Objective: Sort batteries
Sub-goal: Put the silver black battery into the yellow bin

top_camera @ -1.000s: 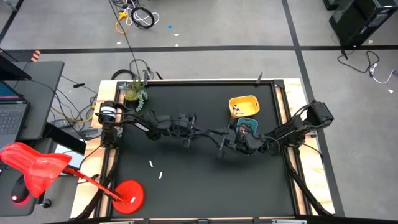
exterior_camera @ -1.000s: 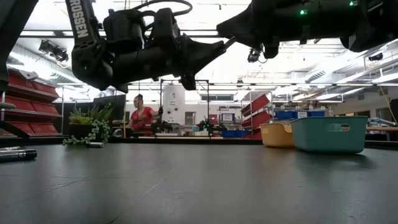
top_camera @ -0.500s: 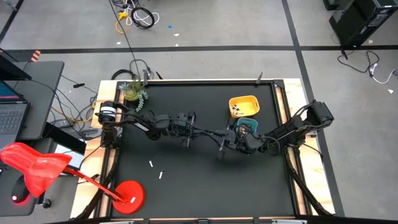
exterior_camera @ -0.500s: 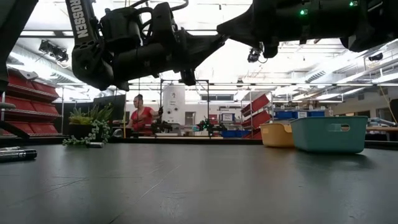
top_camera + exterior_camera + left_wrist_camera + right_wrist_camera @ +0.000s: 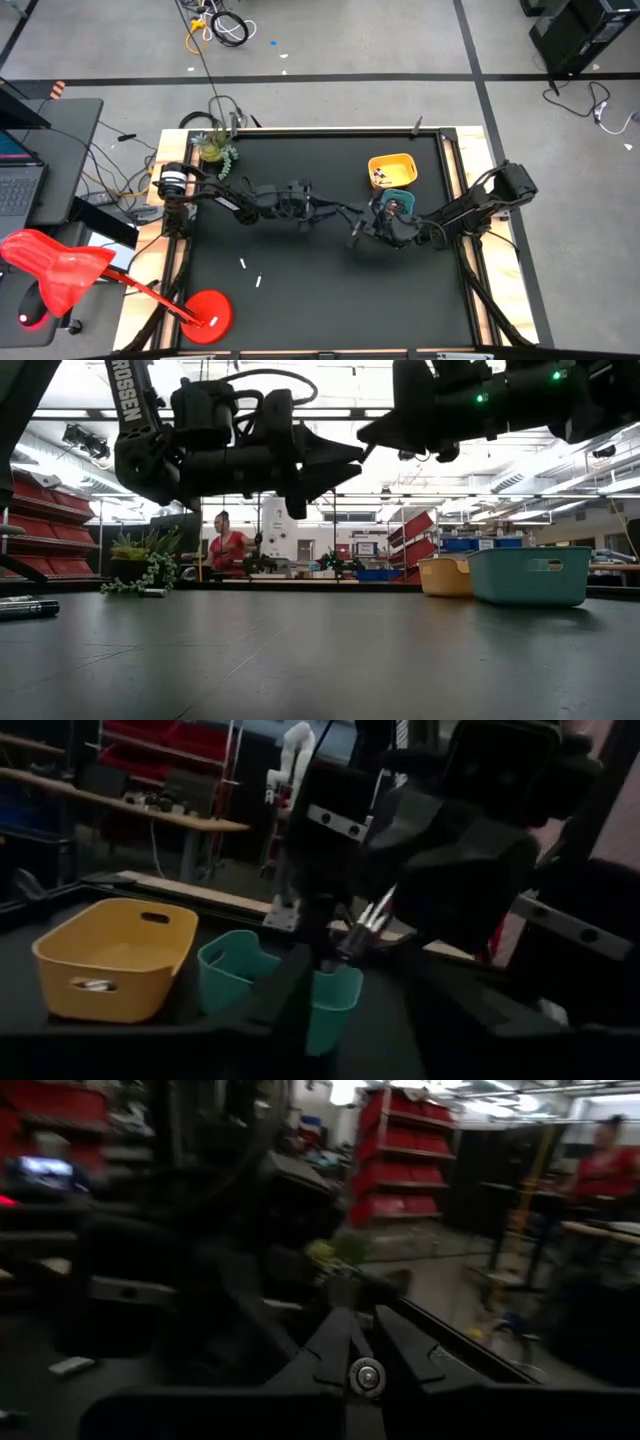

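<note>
My two grippers meet tip to tip above the middle of the black table. My right gripper (image 5: 360,226) (image 5: 360,1330) is shut on a small battery whose round silver end (image 5: 367,1376) shows between its fingers. Facing it, my left gripper (image 5: 335,213) (image 5: 335,470) stands open, its fingers spread around the right gripper's tips (image 5: 370,915). Two pale batteries (image 5: 243,263) (image 5: 259,281) lie flat on the table near the front left. More batteries (image 5: 380,178) lie in the yellow tray (image 5: 405,160). My right gripper pinches the battery between its two fingers, which point about level toward the table's left. The battery's round end (image 5: 367,1376) faces back toward the wrist, so it lies along the fingers. It is lifted clear of the table. Its other end is hidden by the fingers.
A teal tray (image 5: 403,191) (image 5: 525,575) stands right next to the yellow tray (image 5: 445,575), just behind my right gripper. A small plant (image 5: 215,150) sits at the far left corner. A red lamp (image 5: 205,310) stands at the near left edge.
My left gripper has opened; its fingers, shut to a point before, now stand spread. Both wrists have turned a little while the arms stayed in place above the table's middle.
</note>
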`<state>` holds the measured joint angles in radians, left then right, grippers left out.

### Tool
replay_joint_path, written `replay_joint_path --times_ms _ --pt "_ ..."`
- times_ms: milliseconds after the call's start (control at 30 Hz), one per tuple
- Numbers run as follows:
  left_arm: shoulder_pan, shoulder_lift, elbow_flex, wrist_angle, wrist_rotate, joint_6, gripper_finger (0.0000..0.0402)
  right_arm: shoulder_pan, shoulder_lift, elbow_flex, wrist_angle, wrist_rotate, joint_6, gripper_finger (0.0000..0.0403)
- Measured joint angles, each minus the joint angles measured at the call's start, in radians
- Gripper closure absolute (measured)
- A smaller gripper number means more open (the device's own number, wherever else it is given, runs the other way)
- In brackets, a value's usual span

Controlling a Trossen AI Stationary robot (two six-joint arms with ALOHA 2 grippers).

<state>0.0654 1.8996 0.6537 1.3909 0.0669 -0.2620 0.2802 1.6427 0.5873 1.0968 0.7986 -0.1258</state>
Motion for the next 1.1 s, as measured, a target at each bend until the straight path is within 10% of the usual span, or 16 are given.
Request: replay_joint_path --times_ms 200,533,767,1100 --pt "0.000 0.000 -0.005 -0.113 0.021 0.022 0.0187 -0.047 -0.062 0.000 -0.234 0.133 0.066 0.0373" --pt "-0.003 0.001 -0.006 -0.281 0.023 0.022 0.0193 -0.315 -0.259 0.000 -0.901 0.082 0.439 0.0373" --pt "-0.003 0.001 -0.006 -0.299 0.023 -0.013 0.0195 -0.497 -0.275 0.000 -1.194 -0.133 0.646 0.0373" --pt "-0.003 -0.029 -0.007 -0.352 0.022 -0.031 0.0195 -0.657 -0.157 0.000 -1.174 -0.339 0.599 0.0328"
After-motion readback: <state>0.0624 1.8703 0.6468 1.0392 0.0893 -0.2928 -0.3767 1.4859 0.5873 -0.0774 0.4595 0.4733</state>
